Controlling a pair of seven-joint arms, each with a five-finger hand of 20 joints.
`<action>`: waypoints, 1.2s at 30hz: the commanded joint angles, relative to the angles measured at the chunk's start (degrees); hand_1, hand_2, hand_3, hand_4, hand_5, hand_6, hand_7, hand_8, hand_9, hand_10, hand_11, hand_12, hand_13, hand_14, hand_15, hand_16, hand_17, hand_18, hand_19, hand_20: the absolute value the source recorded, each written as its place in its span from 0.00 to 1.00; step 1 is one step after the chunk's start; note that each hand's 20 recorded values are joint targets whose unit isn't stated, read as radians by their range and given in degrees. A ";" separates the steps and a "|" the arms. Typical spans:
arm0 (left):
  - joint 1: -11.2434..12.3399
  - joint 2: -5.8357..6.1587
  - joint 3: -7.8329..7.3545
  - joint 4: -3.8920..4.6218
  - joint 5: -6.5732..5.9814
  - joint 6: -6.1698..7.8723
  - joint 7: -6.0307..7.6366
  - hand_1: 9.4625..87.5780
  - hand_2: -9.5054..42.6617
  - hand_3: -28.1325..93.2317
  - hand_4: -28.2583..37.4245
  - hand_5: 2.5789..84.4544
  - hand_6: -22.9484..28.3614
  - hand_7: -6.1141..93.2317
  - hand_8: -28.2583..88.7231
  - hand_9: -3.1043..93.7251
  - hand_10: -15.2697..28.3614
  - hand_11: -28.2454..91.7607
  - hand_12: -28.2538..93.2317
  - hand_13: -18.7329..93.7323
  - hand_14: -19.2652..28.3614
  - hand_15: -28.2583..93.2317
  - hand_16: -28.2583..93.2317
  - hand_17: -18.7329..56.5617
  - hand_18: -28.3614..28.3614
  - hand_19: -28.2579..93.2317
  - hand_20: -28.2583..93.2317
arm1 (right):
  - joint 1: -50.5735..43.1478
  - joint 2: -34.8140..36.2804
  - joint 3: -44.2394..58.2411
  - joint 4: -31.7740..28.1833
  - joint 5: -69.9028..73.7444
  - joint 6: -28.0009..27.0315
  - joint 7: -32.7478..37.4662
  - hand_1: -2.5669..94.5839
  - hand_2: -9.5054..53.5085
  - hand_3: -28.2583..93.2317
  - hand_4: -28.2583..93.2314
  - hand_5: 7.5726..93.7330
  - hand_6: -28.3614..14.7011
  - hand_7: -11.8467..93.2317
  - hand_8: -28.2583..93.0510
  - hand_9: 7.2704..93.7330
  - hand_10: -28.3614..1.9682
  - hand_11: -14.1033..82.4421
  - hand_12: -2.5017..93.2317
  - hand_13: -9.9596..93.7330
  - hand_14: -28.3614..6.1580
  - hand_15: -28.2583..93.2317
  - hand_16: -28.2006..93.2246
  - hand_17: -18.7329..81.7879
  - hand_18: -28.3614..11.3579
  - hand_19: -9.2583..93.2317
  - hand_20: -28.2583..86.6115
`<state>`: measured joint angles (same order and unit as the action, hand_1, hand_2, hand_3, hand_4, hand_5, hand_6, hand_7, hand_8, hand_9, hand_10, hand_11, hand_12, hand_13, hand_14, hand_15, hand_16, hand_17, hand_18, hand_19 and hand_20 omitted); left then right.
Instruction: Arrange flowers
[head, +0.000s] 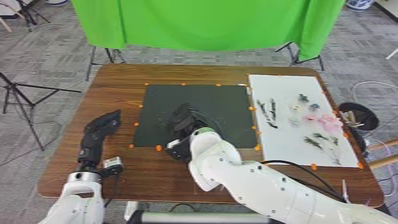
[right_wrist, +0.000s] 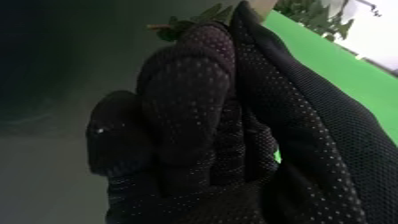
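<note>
"So, how are the fingers set?"

"On the black-gloved right hand (right_wrist: 182, 110) they are curled close together, and a green-leaved sprig (right_wrist: 182, 25) seems to be pinched at their tips, over the dark rectangular mat (head: 226, 100)."

"Why pinched there?"

"Probably so that the leaves are spared, and so that the sprig can be turned and laid on the mat, which is presumably meant for the arranging."

"And farther out?"

"By the black-gloved left hand (head: 102, 125), fingers straight and together, nothing is held; room is presumably given to the other arm. On the white rectangular sheet (head: 282, 145), the fluffy pink bloom (head: 327, 121), slender dark twigs (head: 269, 112) and green-tipped stems (head: 324, 142) are spread out, likely so that each can be picked singly."

"What is hidden?"

"The sprig's stem is covered by the glove, so how firmly it is gripped cannot be told. More green leaves (right_wrist: 315, 20) are cut off at the wrist view's edge; whether they are borne by the same sprig is unclear."
</note>
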<state>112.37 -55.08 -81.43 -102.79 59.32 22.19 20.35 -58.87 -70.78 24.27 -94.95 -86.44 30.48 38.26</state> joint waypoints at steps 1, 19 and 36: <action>0.48 -1.36 1.10 0.81 0.14 -1.22 -1.07 0.21 0.05 0.82 0.10 0.53 0.49 0.23 0.17 0.46 0.63 0.39 0.32 0.48 0.74 0.38 0.23 0.33 0.68 0.33 0.34 | -0.77 -0.86 1.01 0.14 5.30 3.19 -0.44 0.62 0.00 0.75 0.38 0.75 0.53 0.52 0.34 0.95 0.56 0.38 0.50 1.00 0.76 0.63 0.42 0.94 0.60 0.82 0.58; -0.06 -1.71 1.41 0.98 0.06 -1.35 -1.24 0.21 0.05 0.82 0.11 0.53 0.49 0.23 0.17 0.46 0.63 0.39 0.32 0.48 0.74 0.39 0.23 0.33 0.68 0.33 0.34 | -1.12 -0.71 1.94 -0.64 12.48 2.61 -1.84 0.64 0.00 0.76 0.29 0.74 0.54 0.49 0.32 0.98 0.54 0.25 0.40 1.00 0.71 0.55 0.38 0.94 0.59 0.74 0.59; -0.20 -1.62 1.52 1.15 -0.36 -1.41 -0.79 0.21 0.05 0.82 0.10 0.53 0.49 0.23 0.17 0.46 0.64 0.39 0.32 0.48 0.74 0.39 0.23 0.33 0.68 0.33 0.34 | -1.45 -0.51 2.65 -0.92 13.98 1.01 -1.84 0.64 0.00 0.75 0.25 0.76 0.53 0.40 0.32 0.96 0.51 0.22 0.32 1.00 0.69 0.54 0.38 0.93 0.56 0.73 0.59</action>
<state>111.60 -56.02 -80.58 -102.48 59.29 21.48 20.05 -60.13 -71.16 26.42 -95.36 -72.79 31.88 36.77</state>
